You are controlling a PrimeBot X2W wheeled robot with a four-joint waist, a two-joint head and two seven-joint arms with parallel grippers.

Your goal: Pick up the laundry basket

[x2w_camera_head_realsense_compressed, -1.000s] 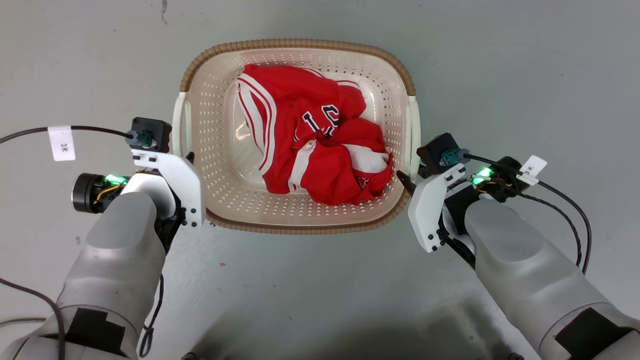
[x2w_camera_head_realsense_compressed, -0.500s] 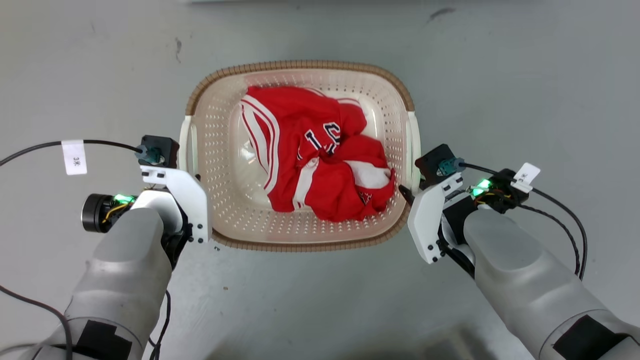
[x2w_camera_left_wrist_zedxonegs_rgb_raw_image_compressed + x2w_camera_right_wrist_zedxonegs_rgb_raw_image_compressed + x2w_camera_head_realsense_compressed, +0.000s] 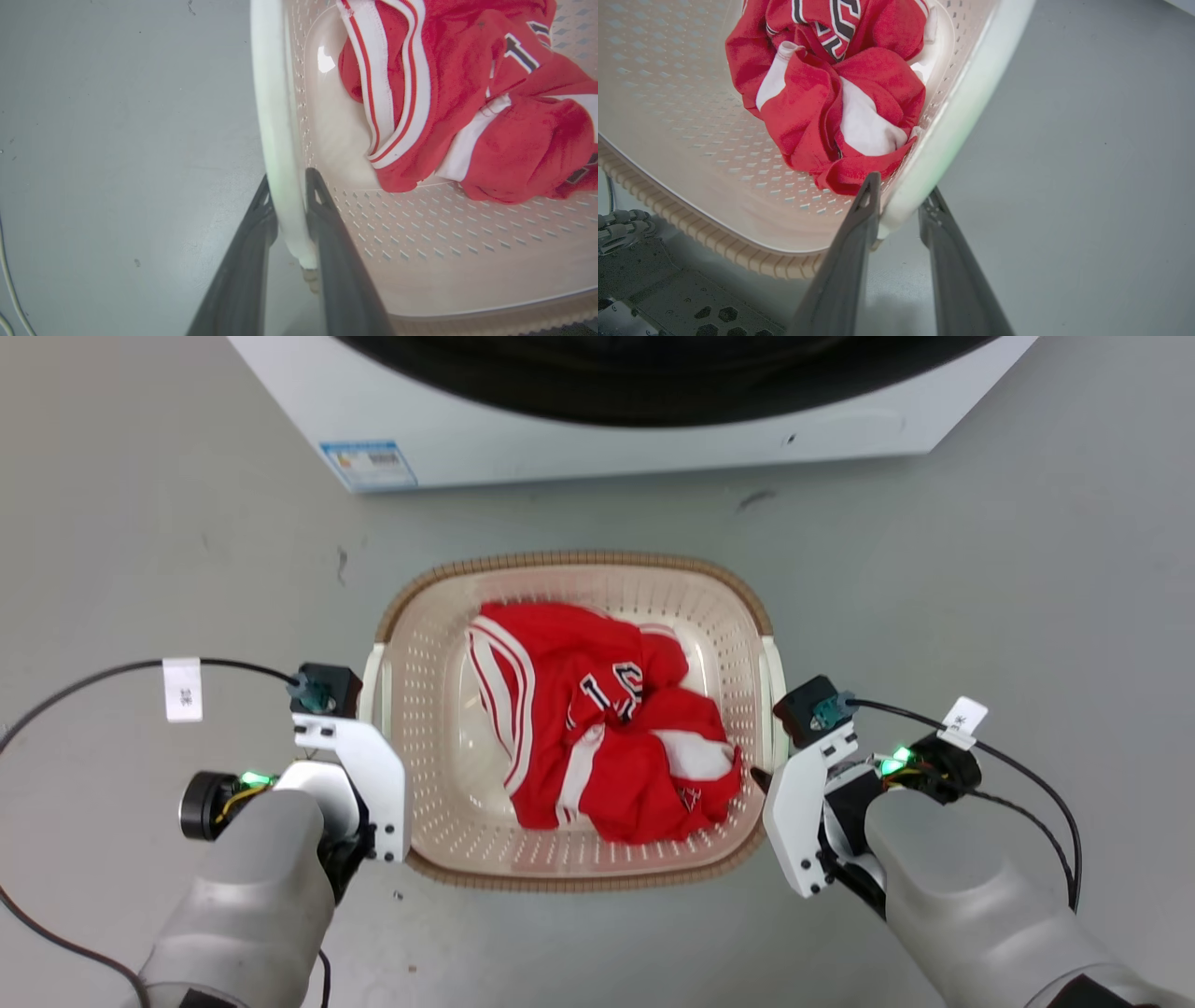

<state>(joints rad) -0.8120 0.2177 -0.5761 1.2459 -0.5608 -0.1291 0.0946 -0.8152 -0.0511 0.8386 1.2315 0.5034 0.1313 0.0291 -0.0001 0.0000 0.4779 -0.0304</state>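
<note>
Basket (image 3: 579, 562) mid-frame in head view, below washer (image 3: 607, 420). Left hand (image 3: 289, 179) clamped narrow on left handle (image 3: 273, 107); right hand (image 3: 902, 186) likewise on right handle (image 3: 966, 112). Probably light, one jersey (image 3: 597, 728) inside. Thin plastic: springy, smooth. Handles the proper hold; slip possible, keep level.

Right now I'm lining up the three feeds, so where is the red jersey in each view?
Head view: red jersey at centre, lying in the laundry basket.
Left wrist view: red jersey at upper right.
Right wrist view: red jersey at upper left of centre.
Shared landmark: the laundry basket's perforated wall, beside the jersey in all three views.
</note>
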